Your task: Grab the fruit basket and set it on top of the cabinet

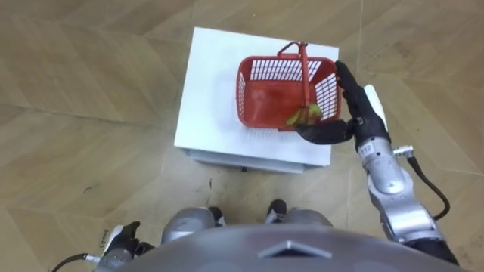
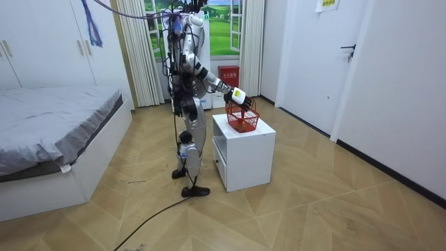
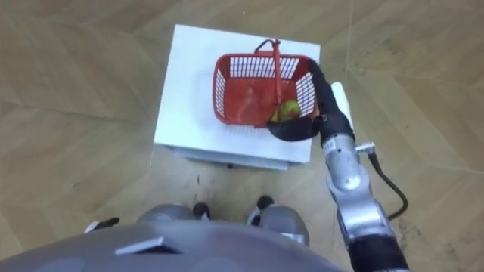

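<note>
A red plastic fruit basket (image 1: 243, 91) stands on a white bedside table (image 1: 212, 98), its handle (image 1: 303, 68) upright across the middle. A yellow-green fruit (image 1: 305, 115) lies in its near right corner. My right hand (image 1: 354, 102) lies against the basket's right wall with its fingers straight along the wall. Its thumb reaches along the near front corner, so the hand is open. My left hand (image 1: 121, 243) hangs low at my side, far from the table. In the room view I stand upright at the table (image 2: 244, 150), right arm stretched to the basket (image 2: 242, 120).
The table stands alone on a wooden parquet floor (image 1: 91, 113). In the room view a bed (image 2: 49, 132) is at the left, a curtained window behind me and a door (image 2: 352, 63) at the right.
</note>
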Robot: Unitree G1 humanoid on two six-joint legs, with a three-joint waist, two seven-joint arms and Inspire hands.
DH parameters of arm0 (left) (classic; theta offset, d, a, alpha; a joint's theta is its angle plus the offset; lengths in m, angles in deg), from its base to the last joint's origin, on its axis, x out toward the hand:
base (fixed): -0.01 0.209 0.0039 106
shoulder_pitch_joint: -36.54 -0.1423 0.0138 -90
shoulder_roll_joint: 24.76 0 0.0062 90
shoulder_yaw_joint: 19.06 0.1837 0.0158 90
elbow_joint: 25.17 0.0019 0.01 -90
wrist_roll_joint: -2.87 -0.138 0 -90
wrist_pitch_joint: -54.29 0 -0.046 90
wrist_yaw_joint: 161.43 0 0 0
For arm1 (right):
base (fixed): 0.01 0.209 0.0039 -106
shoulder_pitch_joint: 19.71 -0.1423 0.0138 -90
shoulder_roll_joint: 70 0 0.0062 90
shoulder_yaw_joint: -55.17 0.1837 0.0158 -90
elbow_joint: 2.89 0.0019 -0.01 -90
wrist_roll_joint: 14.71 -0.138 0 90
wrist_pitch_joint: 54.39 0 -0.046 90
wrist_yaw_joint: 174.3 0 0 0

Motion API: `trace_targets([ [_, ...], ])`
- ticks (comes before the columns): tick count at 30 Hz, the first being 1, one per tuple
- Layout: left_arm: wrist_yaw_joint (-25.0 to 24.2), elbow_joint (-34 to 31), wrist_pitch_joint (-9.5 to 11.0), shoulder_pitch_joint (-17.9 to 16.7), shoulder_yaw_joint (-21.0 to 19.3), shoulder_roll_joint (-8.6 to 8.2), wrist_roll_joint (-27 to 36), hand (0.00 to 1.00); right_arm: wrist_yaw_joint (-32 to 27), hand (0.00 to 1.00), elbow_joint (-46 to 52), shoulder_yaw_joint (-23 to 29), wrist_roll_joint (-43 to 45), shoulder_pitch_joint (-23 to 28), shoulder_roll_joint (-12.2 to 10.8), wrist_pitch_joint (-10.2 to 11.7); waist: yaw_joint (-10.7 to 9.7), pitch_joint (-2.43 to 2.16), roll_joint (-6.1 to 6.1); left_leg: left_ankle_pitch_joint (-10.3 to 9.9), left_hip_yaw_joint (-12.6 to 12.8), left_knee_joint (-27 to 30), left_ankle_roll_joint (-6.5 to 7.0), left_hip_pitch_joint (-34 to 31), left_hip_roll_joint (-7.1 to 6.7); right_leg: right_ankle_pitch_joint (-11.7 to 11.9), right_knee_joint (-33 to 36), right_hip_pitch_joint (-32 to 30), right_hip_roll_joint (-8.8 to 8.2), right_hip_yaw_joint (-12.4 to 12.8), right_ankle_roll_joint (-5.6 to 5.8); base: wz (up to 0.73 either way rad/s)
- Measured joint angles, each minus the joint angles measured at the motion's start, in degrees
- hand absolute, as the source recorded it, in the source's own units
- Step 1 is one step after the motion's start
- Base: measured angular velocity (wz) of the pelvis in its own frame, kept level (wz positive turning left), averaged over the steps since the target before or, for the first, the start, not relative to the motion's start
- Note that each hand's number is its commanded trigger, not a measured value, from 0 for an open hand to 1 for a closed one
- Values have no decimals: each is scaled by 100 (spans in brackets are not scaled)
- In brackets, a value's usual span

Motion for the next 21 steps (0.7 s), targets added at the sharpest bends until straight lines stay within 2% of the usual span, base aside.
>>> trace_targets([
  [2, -1, -64, 8, -43, -93, 0, 0, 0, 3, 0, 50, 17, 0, 138, 2, 0, -44, -20, 10, 5, 84, -59, -10, 106, 17, 0, -1, 46, 28, 63, 0, -18],
  [5, -6, -72, 17, -40, -145, -2, -3, 0, 23, 0, 84, 29, 30, 230, 2, -1, -142, -20, 5, 5, 155, -75, -11, 204, 31, 0, -9, 95, 52, 155, 0, -16],
  [8, -6, -80, 38, -41, -177, -5, -15, 0, 50, 0, 119, 137, 79, 272, -2, -1, -136, -23, -1, 5, 267, -81, -11, 307, 31, 0, -9, 130, 57, 250, 0, -16],
  [13, 17, -174, -9, -109, -369, 2, -129, 0, -11, 0, -114, 388, 186, 430, -4, 17, -208, 15, 41, 4, 257, -161, -13, 569, 29, -3, -53, 412, 63, 263, 3, 3],
  [14, 87, -256, -8, -168, -369, 3, -126, 0, -66, 0, -502, 392, 169, 409, -4, 68, -280, 17, 47, -7, 220, -189, -30, 629, 28, -4, -108, 509, 65, 216, 6, 13],
  [18, 140, -699, 3, -348, -462, -10, -123, 0, -189, 0, -1577, 457, 169, 484, -8, 35, -275, -8, 29, -11, 215, -253, -34, 685, 29, -4, -99, 554, 71, 214, 6, 3],
  [21, 222, -667, -3, -340, -603, -18, -121, 0, -392, 0, -2333, 595, 171, 537, -8, 3, -281, -15, 46, -10, 215, -264, -34, 745, 29, -4, -109, 613, 75, 184, 6, 0],
])
